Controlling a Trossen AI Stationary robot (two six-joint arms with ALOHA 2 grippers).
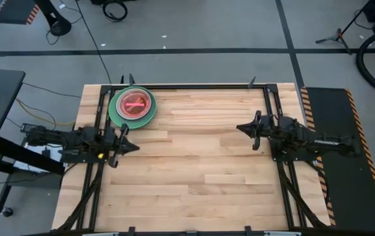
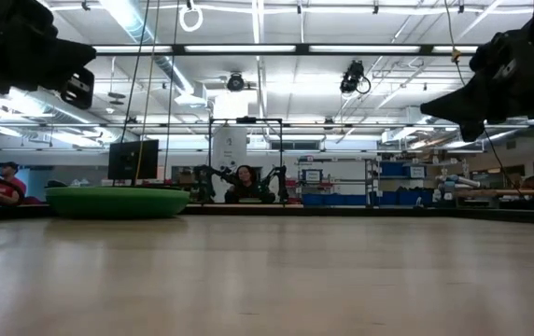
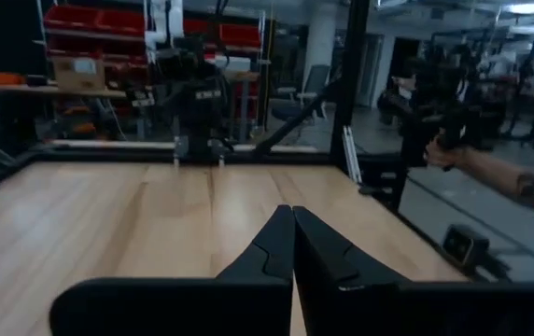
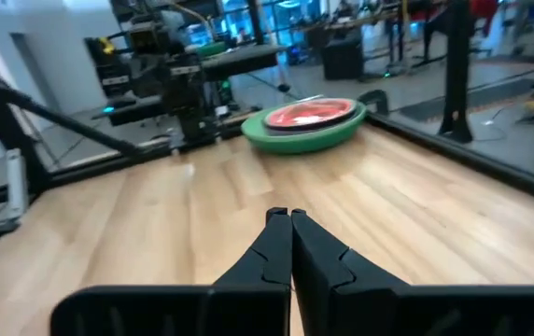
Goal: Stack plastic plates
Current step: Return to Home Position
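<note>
- The plates (image 1: pixel 132 106) sit in one stack, red on top and dark green at the bottom, by the table's (image 1: pixel 200 177) back left corner.
- The left gripper (image 1: pixel 132 145) hangs near the plates, fingers together, empty.
- The right gripper (image 1: pixel 241 128) hangs well apart from them, fingers together, empty.

right end effector (image 4: pixel 290 218): fingers pressed together | plate stack (image 4: pixel 302 126): red atop green, on table (image 4: pixel 416 224) ahead
</note>
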